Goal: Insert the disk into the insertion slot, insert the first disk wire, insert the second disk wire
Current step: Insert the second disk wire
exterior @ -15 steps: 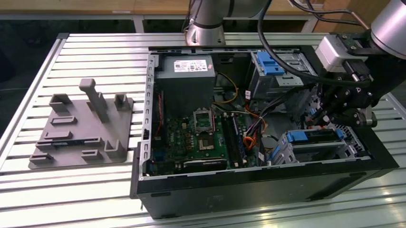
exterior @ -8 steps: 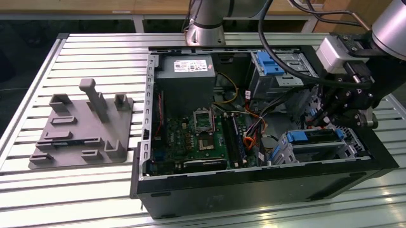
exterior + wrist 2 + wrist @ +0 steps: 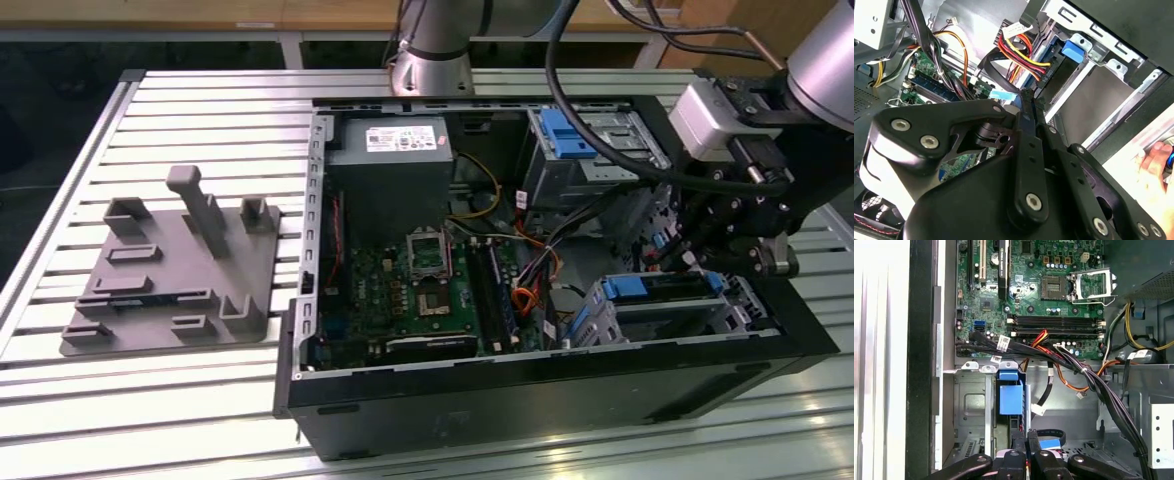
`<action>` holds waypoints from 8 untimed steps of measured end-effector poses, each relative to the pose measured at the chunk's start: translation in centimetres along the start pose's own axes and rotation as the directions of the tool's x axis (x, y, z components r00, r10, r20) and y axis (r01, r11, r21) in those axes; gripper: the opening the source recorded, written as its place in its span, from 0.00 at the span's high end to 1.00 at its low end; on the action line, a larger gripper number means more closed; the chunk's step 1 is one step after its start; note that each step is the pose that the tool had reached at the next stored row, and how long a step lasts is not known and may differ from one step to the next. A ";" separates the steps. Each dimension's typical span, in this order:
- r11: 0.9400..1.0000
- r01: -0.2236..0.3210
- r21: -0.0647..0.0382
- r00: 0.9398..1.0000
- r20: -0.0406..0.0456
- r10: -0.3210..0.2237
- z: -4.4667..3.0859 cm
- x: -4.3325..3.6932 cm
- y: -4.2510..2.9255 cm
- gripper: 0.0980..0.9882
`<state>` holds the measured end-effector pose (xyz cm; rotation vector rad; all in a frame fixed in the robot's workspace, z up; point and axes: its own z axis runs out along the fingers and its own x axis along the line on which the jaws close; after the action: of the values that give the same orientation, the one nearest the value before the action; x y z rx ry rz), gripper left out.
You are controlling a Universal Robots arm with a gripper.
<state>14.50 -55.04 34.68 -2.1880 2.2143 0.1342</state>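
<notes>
Your gripper [image 3: 703, 262] hangs inside the open case [image 3: 561, 375], at the exterior view's right, just above the low cage [image 3: 667, 315] near the case's front wall. The disk [image 3: 663, 288] sits in that cage already, its blue carrier showing along the top edge, directly below your fingers. So the disk is in the slot, and you are right over it.

In the first wrist view the fingers [image 3: 1026, 452] stand nearly closed, a slight gap between them, pointing down at the blue carrier [image 3: 1010, 397] just ahead of the tips. The second wrist view shows the same: the two fingers [image 3: 1026, 130] run side by side, nearly closed, and between the pads you cannot make out anything held. A light-blue connector [image 3: 1004, 95] lies just beyond the tips there, beside a black cable [image 3: 989, 62], though whether the tips touch it you cannot tell.

A bundle of red, yellow and black wires [image 3: 1021, 57] runs down toward the cage next to the blue tab [image 3: 1075, 50]. In the first wrist view black cables [image 3: 1089, 380] cross from the board [image 3: 1039, 290] past the cage's mouth.

The taller cage [image 3: 594, 150] with its blue clip stands farther back, well apart from you. A grey fixture [image 3: 174, 270] lies on the table [image 3: 80, 180] at the exterior view's left. A hand [image 3: 1156, 165] rests at the case's outer edge in the second wrist view.
</notes>
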 end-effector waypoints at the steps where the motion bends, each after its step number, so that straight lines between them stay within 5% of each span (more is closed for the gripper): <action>1: 1.000 0.000 0.000 1.000 0.000 0.000 0.00 0.00 0.00 0.95; 8: 1.000 -0.003 0.000 1.000 0.000 0.003 0.02 0.06 -0.14 0.95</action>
<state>14.64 -55.10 34.65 -2.1854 2.2174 0.1346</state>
